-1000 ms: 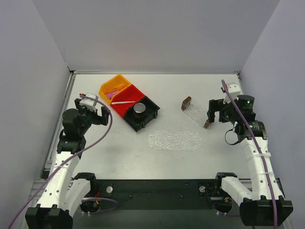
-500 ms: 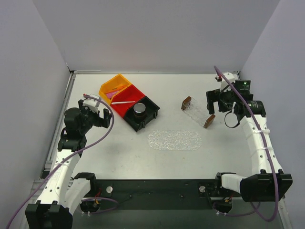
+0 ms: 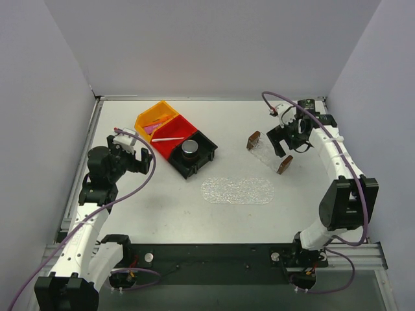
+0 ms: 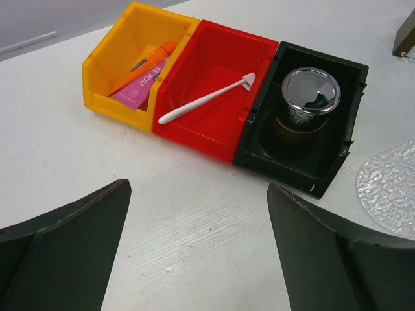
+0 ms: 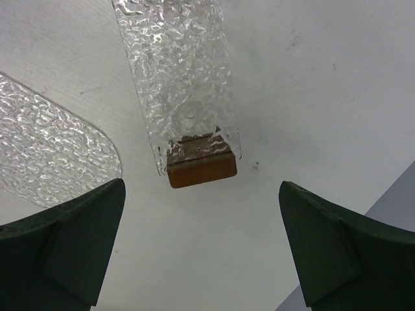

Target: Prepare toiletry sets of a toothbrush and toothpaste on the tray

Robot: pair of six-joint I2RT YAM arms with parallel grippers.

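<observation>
The white toothbrush (image 3: pixel 167 138) (image 4: pixel 207 98) lies slantwise in the red bin (image 4: pixel 220 129). The toothpaste, an orange tube (image 4: pixel 144 65) and a pink tube (image 4: pixel 138 91), rests in the orange bin (image 3: pixel 154 116). The clear bumpy tray (image 3: pixel 237 190) (image 4: pixel 392 188) (image 5: pixel 45 152) lies flat mid-table with nothing on it. My left gripper (image 3: pixel 134 153) (image 4: pixel 198 194) is open over bare table, left of the bins. My right gripper (image 3: pixel 283 143) (image 5: pixel 201 188) is open and hangs just above the near brown end of the clear rack (image 5: pixel 181 78), holding nothing.
A black bin (image 3: pixel 194 159) joined to the red one holds a shiny metal cup (image 4: pixel 311 97). The clear rack with brown ends (image 3: pixel 268 152) lies diagonally right of centre, near the tray's right end. Grey walls close in on three sides.
My right arm has swung back and leftward from beside the rack to above its near end, its jaws opening slightly wider. The left arm has hardly moved.
</observation>
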